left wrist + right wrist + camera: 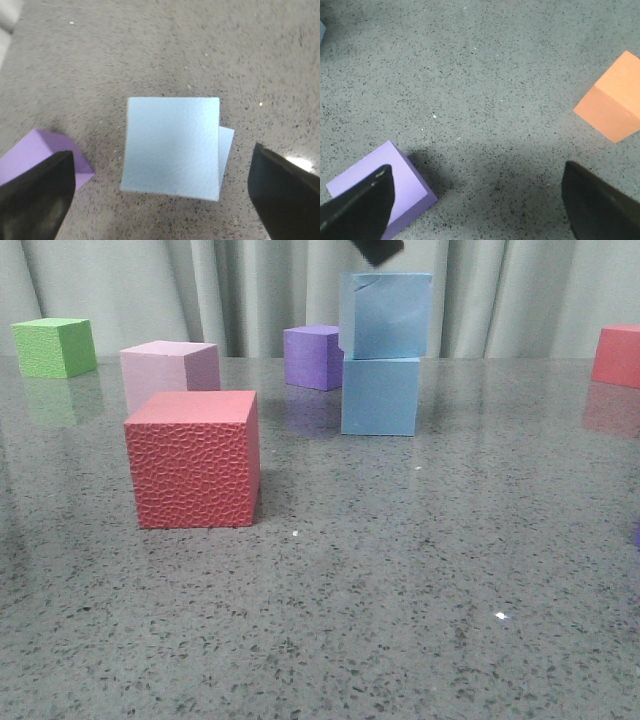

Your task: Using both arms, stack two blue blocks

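Blocks (172,147) stacked, btwn wide-apart fingers of left gripper (162,195), untouched.

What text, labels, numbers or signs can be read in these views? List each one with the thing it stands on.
None: no view shows any readable word, number, brand or sign.
The two stacked blue blocks have plain faces.
The red textured cube bears only a pebbled pattern, no writing.
The purple cube, pink cube, green cube and orange cube are blank.
The left hand and right hand show no markings.
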Available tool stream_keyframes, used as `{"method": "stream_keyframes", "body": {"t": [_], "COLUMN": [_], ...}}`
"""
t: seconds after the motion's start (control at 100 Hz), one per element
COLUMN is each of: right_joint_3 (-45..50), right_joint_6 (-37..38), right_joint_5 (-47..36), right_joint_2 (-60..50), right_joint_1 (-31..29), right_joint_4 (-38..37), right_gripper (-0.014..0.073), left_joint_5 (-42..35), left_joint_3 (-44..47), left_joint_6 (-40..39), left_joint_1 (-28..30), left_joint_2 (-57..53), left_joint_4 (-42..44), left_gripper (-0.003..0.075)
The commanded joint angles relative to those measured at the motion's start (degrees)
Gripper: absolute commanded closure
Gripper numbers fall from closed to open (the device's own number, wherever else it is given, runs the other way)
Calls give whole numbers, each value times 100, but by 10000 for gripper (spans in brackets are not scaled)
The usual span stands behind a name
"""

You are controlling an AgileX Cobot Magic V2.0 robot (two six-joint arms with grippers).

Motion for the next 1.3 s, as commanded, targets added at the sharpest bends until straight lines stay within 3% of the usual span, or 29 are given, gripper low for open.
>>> {"method": "stream_keyframes", "body": {"t": [0.0,0.35,0.8,1.06,1.29], "right_joint_3": [-128,-128,-128,-128,-128], "right_joint_6": [-45,-45,-45,-45,-45], "right_joint_5": [-347,-341,-341,-336,-341], "right_joint_2": [-22,-22,-22,-22,-22], "right_joint_1": [-43,-43,-43,-43,-43], "right_joint_4": [-31,-36,-36,-31,-31], "right_gripper": [-70,-70,-70,-70,-70], "left_joint_5": [116,116,116,-5,-1133], "left_joint_3": [-188,-178,160,1550,3619], "left_joint_6": [-489,-1389,-2622,-2622,-2612], "left_joint_1": [133,809,2632,3285,3328], "left_joint_2": [-541,-1126,-1835,-2764,-4022], "left_joint_4": [-150,-80,166,127,127], "left_gripper": [47,47,48,48,48]}}
